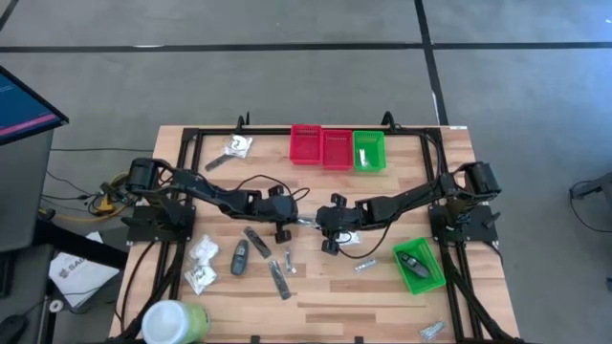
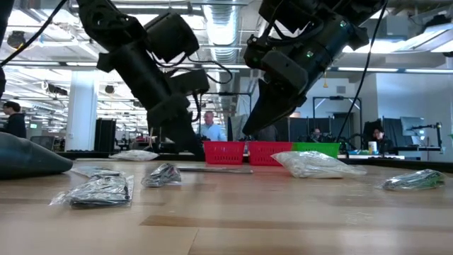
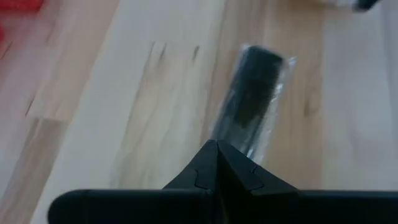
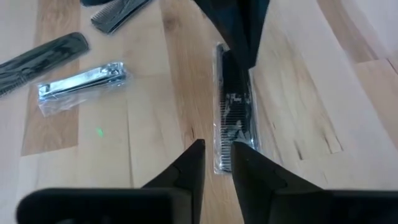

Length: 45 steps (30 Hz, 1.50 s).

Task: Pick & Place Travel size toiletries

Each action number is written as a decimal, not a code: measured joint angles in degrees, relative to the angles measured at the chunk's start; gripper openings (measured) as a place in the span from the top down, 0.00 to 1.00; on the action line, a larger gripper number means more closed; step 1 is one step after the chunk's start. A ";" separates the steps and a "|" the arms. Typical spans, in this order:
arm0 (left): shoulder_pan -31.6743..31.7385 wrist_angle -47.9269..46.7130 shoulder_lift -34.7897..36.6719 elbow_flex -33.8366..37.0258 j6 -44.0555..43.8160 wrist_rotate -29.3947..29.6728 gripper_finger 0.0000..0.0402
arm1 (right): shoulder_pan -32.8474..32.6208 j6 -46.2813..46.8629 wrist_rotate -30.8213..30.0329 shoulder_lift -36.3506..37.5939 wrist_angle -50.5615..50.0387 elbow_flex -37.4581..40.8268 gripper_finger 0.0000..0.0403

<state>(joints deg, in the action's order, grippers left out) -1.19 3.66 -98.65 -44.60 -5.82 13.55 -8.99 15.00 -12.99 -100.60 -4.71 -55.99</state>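
Observation:
A black comb in a clear wrapper [image 4: 235,106] is at the table's middle between both grippers [image 1: 306,222]. My left gripper [image 3: 217,149] is shut and empty, its tips at one end of it. My right gripper [image 4: 217,155] faces it from the right, open by a narrow gap, with its fingertips on either side of the packet's other end; whether they touch it I cannot tell. Other toiletries lie on the table: a wrapped nail clipper [image 4: 81,81], white crinkly packets [image 1: 202,263], a dark oval [image 1: 239,256], a wrapped comb [image 1: 278,279] and a silvery sachet [image 1: 430,332]. My left gripper holds nothing between the two shut fingers; the wrapped comb lies beneath their tips. The fingers lie along the comb, coming from the table's left, and the packet reaches straight out ahead of them. I cannot tell whether it rests on the table or hangs just above it.
Two red bins [image 1: 321,147] and a green bin [image 1: 369,151] stand at the far edge. Another green bin [image 1: 418,265] with a dark item in it sits near right. A white-and-green tub [image 1: 174,321] stands near left. People show in the room behind [image 2: 209,126].

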 joint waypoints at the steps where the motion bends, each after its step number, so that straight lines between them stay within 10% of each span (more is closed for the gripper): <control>1: 0.25 -0.26 -0.05 0.17 0.00 0.10 1.00 | 0.00 0.00 0.01 0.00 0.06 0.00 0.82; 23: 1.92 -0.33 -0.55 1.38 -0.46 -3.46 1.00 | -1.08 -1.69 -0.66 0.00 0.52 0.00 0.81; 37: 2.88 0.24 -1.49 1.14 -0.66 -4.54 1.00 | -1.11 -2.39 -3.85 -3.35 0.50 0.01 0.45; 45: 2.32 0.64 -1.49 1.22 -0.26 -4.53 1.00 | -0.73 -5.09 -6.06 -9.35 -4.19 -6.29 0.41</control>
<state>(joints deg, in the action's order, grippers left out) 1.14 4.30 -100.14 -43.38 -6.09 9.02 -9.73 9.92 -19.05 -109.95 -8.90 -62.28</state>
